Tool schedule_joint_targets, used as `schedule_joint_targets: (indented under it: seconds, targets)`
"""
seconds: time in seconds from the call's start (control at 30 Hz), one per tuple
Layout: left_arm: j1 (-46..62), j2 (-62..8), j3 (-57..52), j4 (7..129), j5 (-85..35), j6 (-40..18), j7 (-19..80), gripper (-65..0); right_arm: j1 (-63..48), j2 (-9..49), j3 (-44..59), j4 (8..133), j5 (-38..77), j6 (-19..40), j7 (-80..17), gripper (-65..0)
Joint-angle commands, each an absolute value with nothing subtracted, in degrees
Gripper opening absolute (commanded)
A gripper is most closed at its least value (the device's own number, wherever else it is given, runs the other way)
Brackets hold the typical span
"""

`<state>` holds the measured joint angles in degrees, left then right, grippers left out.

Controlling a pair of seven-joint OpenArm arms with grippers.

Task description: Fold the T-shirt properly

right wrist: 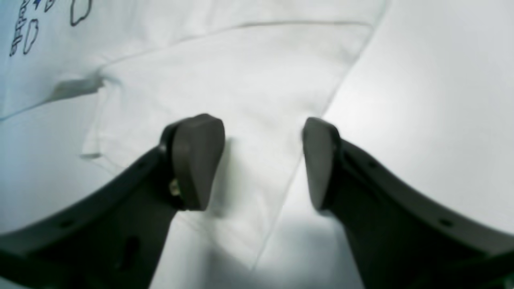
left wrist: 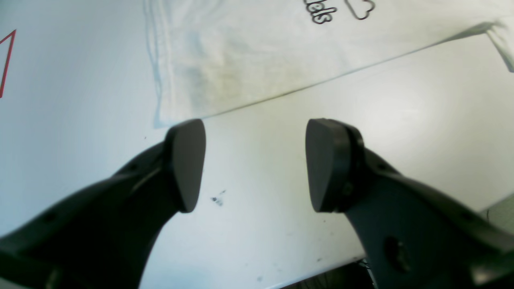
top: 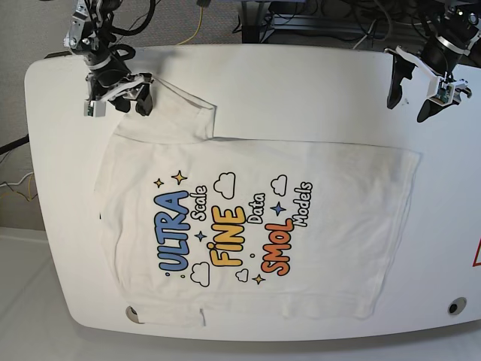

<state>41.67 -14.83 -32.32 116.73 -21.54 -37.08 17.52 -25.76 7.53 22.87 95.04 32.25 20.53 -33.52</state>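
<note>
The white T-shirt (top: 346, 226) lies spread flat on the table, print up, with "ULTRA", "FiNE" and "SMOL" across its middle. My right gripper (top: 116, 105) hovers over the far left sleeve (right wrist: 225, 80), open, its fingers astride the sleeve's edge (right wrist: 261, 160) with nothing pinched. My left gripper (top: 408, 105) is open above bare table at the far right, just off the shirt's hem corner (left wrist: 168, 116). In the left wrist view the gripper (left wrist: 255, 164) holds nothing, and the T-shirt (left wrist: 249, 52) fills the upper part.
The white table (top: 301, 90) has rounded corners, and the shirt's near sleeve hangs close to its front edge. A red marking (top: 476, 256) sits at the right edge, seen too in the left wrist view (left wrist: 6, 64). Cables (top: 316, 15) crowd the space behind the table.
</note>
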Motion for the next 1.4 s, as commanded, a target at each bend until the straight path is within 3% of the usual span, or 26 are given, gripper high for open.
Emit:
schedule_joint_targets:
  seconds: [0.0, 0.63, 0.7, 0.9, 1.03, 1.37]
  targets:
    - [41.35, -16.12, -32.83, 117.15, -22.86, -37.71, 17.28, -27.7, -27.04, 7.42, 22.83, 94.38, 30.20, 20.10, -39.94, -31.5]
    - [38.01, -16.12, -33.52, 112.33, -23.74, -37.49, 17.14, -28.0, -25.47, 3.96, 26.95, 96.90, 35.61, 19.78, -42.10, -30.7]
    - [37.77, -16.12, -33.40, 112.71, -23.78, -37.50, 17.18, -28.1, -25.58, 4.01, 26.61, 96.90, 36.02, 19.67, -42.52, -33.0]
    - [37.77, -16.33, -33.28, 114.01, -24.13, -37.42, 17.16, -28.7, -25.70, 4.47, 25.09, 96.55, 35.98, 20.07, -41.93, -53.7]
    - [37.54, -16.31, -33.32, 114.31, -24.31, -37.15, 17.42, -29.0, -25.58, 4.57, 24.95, 96.36, 36.03, 20.01, -41.27, -63.9]
    - [35.30, -16.42, -34.12, 112.07, -24.40, -36.62, 18.40, -30.0, -25.41, 4.98, 24.80, 96.55, 32.76, 20.08, -34.90, -65.0]
